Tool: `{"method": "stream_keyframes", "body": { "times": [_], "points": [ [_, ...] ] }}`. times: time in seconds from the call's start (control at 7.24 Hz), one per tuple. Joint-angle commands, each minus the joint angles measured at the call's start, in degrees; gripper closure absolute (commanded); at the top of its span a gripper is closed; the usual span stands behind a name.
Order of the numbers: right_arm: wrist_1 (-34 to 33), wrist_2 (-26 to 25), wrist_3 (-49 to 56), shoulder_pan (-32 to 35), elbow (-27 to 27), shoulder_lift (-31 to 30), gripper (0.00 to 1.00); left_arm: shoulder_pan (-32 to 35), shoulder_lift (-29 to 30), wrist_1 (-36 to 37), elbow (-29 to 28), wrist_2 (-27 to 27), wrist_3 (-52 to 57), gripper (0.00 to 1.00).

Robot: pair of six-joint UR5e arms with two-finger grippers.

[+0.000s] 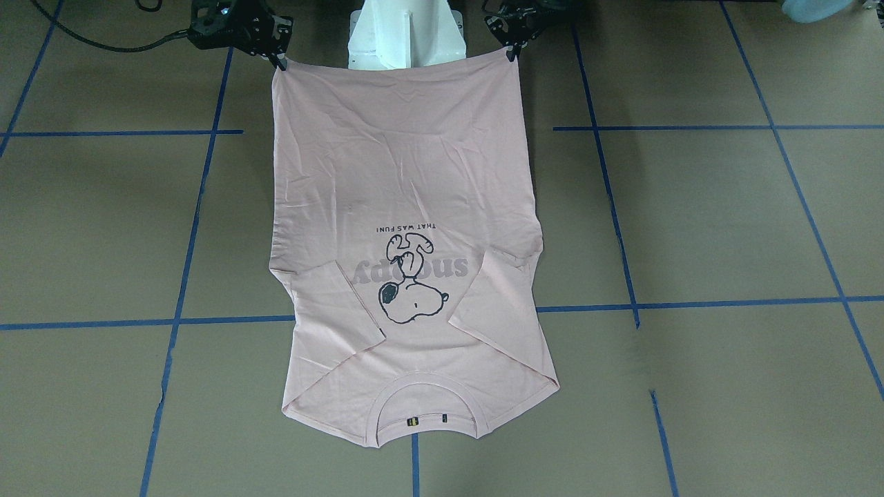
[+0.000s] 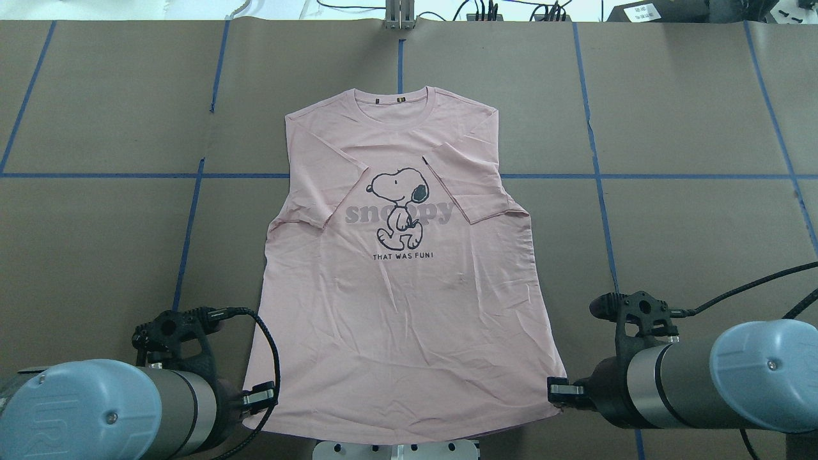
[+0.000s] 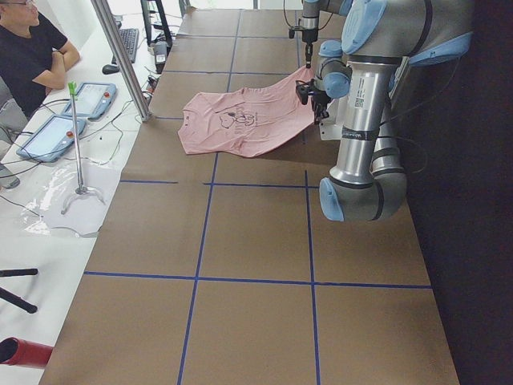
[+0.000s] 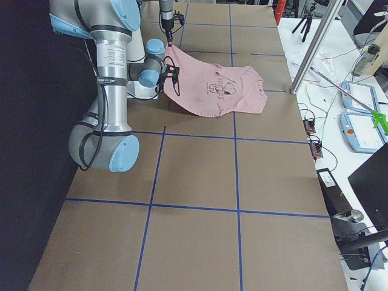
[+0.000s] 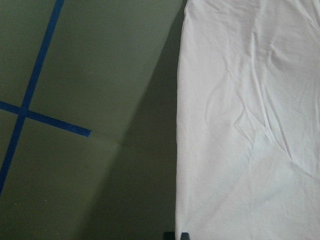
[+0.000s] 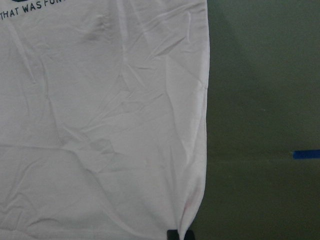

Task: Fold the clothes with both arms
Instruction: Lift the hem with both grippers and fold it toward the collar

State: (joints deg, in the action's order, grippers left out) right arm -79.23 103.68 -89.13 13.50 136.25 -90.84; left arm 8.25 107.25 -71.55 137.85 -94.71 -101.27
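Note:
The pale pink T-shirt (image 2: 402,306) lies print up on the brown table, both sleeves folded in over the chest and the collar (image 2: 399,102) at the far side. My left gripper (image 2: 259,396) is shut on the near left hem corner, and my right gripper (image 2: 559,390) is shut on the near right one. From the front, the right gripper (image 1: 280,63) and left gripper (image 1: 512,54) hold the hem taut between them. The side views show the hem (image 3: 309,76) raised off the table. The wrist views show the shirt's cloth (image 5: 250,125) (image 6: 100,125) running down to the fingertips.
The white pedestal base (image 1: 404,34) stands behind the lifted hem. Blue tape lines (image 2: 594,176) grid the table on both sides of the shirt. A seated person (image 3: 36,56), tablets and a metal pole (image 3: 120,56) are beyond the far table edge.

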Motion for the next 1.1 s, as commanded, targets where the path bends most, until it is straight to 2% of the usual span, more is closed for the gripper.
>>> {"method": "stream_keyframes", "body": {
  "times": [0.0,0.28,0.41,0.55,0.83,0.97],
  "points": [
    [0.31,0.21,4.46,5.27,-3.43,4.06,1.0,1.32,1.03,-0.34,-1.52,0.66,3.25,1.0],
    [0.75,1.78,15.78,16.41,-10.88,11.01,1.0,11.29,2.52,-2.19,-5.11,0.32,13.5,1.0],
    [0.75,3.1,18.7,21.17,-15.79,15.91,1.0,15.61,4.01,-4.37,-8.7,0.14,17.65,1.0],
    [0.83,3.37,19.86,25.3,-22.8,21.7,1.0,18.61,4.72,-8.31,-13.78,0.14,19.43,1.0],
    [1.01,2.67,21.02,29.2,-35.47,30.68,1.0,25.55,6.73,-18.49,-22.57,-0.21,21.64,1.0],
    [4.32,2.67,21.02,31.39,-44.32,36.38,1.0,29.94,11.62,-22.72,-32.02,-0.99,24.25,1.0]
  ]
}}
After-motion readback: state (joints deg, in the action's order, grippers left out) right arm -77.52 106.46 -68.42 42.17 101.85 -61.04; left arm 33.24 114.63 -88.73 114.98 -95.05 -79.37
